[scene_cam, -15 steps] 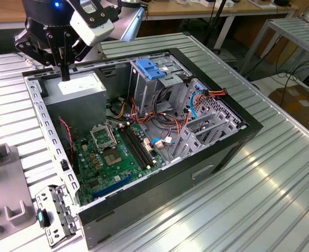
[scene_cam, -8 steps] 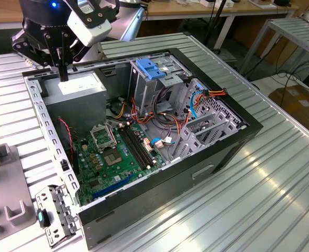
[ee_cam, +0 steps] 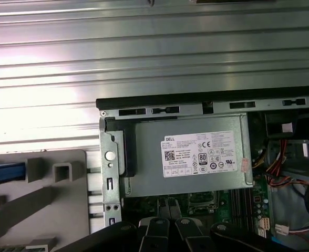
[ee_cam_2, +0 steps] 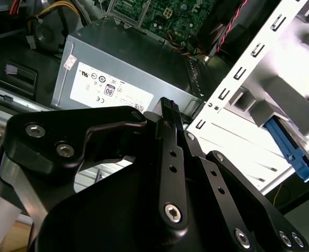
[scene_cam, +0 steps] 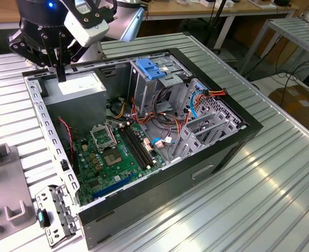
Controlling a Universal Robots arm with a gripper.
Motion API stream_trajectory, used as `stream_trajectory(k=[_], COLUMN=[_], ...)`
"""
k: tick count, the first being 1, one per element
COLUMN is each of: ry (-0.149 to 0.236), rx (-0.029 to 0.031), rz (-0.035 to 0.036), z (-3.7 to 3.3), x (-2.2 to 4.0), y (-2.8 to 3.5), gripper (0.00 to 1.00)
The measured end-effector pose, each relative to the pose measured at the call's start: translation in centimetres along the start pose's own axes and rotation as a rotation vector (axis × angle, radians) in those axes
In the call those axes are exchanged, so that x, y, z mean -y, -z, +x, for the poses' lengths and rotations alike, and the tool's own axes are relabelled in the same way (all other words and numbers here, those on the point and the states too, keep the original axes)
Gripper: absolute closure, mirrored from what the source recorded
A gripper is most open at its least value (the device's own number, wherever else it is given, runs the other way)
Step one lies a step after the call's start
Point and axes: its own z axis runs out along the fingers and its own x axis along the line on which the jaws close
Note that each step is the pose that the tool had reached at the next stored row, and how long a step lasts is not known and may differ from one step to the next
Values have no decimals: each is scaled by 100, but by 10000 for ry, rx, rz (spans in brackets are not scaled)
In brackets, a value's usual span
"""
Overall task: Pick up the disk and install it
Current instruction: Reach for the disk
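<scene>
My gripper (scene_cam: 61, 77) hangs over the back corner of the open computer case (scene_cam: 238, 137), at the exterior view's left. Its fingers point down, pressed together with nothing between them, just above the grey power-supply box (scene_cam: 81, 86). In both wrist views the gripper (ee_cam_2: 167, 103) (ee_cam: 169, 206) is over that box (ee_cam_2: 128, 63) (ee_cam: 196, 155). Of the disk, a blue rail (ee_cam_2: 294, 151) (ee_cam: 4, 173) shows at the picture's edge in both wrist views, lying on a grey holder (ee_cam: 49, 199) outside the case. The rest of the disk is out of frame.
Inside the case lie a green motherboard (scene_cam: 115, 157), loose cables (scene_cam: 196, 100), a metal drive cage (scene_cam: 165, 86) with a light-blue latch plate (scene_cam: 152, 68), and a tilted bracket (scene_cam: 204, 128). A metal side bracket (scene_cam: 52, 215) lies by the case's near corner on the ribbed table (scene_cam: 259, 194).
</scene>
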Motion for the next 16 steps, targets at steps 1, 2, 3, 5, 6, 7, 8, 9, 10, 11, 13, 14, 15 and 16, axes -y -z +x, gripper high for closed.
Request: stream_trajectory(k=[1, 2, 3, 5, 6, 7, 8, 9, 10, 11, 13, 14, 15, 16], ry=[0, 0, 0, 0, 0, 0, 0, 0, 0, 0, -1, 0, 0, 0], rx=[0, 0, 0, 0, -1, 0, -1, -1, -2, -2, -4, -3, -4, -4], rz=[0, -1, 0, -1, 0, -1, 0, 0, 0, 0, 0, 0, 0, 0], z=[4, 10, 14, 30, 38, 47, 54, 60, 63, 72, 84, 87, 91, 96], x=[0, 1, 1, 2, 3, 4, 4, 4, 5, 6, 6, 7, 7, 7], y=[0, 0, 0, 0, 1, 0, 0, 0, 0, 0, 0, 0, 0, 0], gripper=[89, 89, 89, 89, 89, 89, 89, 89, 89, 89, 89, 89, 89, 89])
